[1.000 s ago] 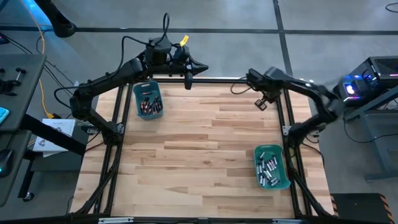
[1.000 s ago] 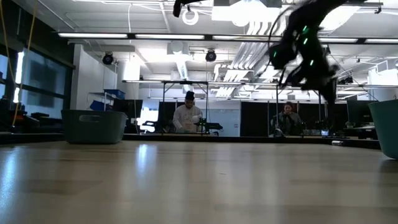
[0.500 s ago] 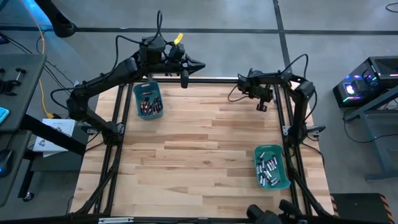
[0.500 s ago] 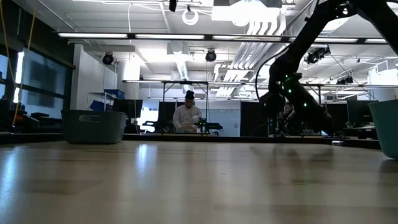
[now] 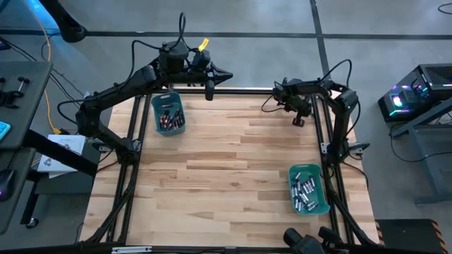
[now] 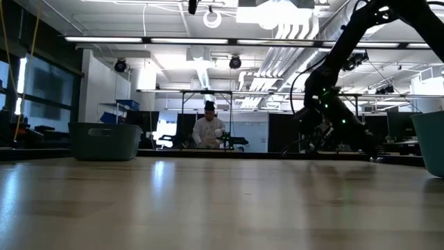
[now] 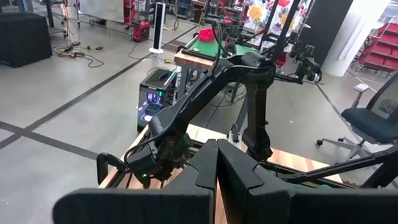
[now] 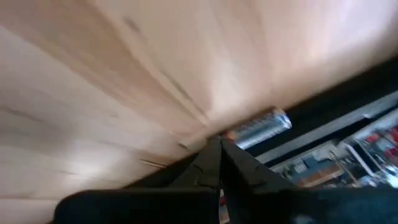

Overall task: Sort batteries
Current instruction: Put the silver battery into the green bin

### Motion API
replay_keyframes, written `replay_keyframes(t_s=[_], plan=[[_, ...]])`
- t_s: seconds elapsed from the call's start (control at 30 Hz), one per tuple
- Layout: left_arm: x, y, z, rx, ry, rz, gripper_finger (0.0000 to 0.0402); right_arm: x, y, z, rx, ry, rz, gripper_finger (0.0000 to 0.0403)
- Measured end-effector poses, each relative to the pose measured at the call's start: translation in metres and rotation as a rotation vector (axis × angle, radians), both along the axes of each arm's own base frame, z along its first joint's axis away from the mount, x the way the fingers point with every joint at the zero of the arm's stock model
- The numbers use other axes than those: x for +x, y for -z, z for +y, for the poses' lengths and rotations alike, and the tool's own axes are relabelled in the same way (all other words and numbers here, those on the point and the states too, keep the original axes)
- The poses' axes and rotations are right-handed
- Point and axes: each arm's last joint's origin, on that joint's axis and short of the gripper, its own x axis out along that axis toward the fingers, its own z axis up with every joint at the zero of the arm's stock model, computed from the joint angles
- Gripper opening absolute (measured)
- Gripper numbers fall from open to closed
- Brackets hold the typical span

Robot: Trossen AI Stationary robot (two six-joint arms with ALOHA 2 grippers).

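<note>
At far table edge: silvery battery (image 8: 261, 129) beside right tool (image 8: 219, 144), fingers pressed together.

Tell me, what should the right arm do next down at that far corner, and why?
Probably open its fingers and ease forward around the battery. The right gripper is low over the table at its far edge, fingers shut, and the silvery cell lies just past the tips, apparently not gripped. The left gripper waits, shut, at the far edge.
</note>
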Motion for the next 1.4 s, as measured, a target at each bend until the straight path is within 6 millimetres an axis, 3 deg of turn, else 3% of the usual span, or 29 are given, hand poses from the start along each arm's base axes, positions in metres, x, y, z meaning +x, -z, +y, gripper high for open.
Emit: replay_keyframes(t_s=[0.1, 0.23, 0.33, 0.5, 0.67, 1.0, 1.4], plan=[[0.0, 0.0, 0.0, 0.0, 0.0, 0.0, 0.0, 0.009, -0.004, 0.004, 0.022, 0.002, -0.05, 0.0], [0.0, 0.0, 0.0, 0.001, 0.0, 0.0, 0.0, 0.023, -0.028, 0.011, -0.028, -0.033, -0.158, 0.0], [0.0, 0.0, 0.0, 0.017, 0.003, 0.003, 0.0, 0.017, -0.032, 0.005, -0.037, -0.067, -0.184, 0.0], [0.0, 0.0, 0.0, 0.025, 0.004, 0.004, 0.0, -0.002, -0.026, -0.008, -0.011, -0.015, -0.13, 0.0], [0.0, 0.0, 0.0, 0.025, 0.004, 0.004, 0.0, -0.008, -0.015, -0.013, 0.04, -0.021, -0.076, 0.0], [0.0, 0.0, 0.0, 0.024, 0.004, 0.005, 0.0, -0.004, 0.005, -0.004, 0.165, -0.159, 0.085, 0.0], [0.0, 0.0, 0.0, 0.002, 0.0, 0.006, 0.0, 0.005, 0.003, 0.0, 0.219, -0.195, -0.018, 0.0]])
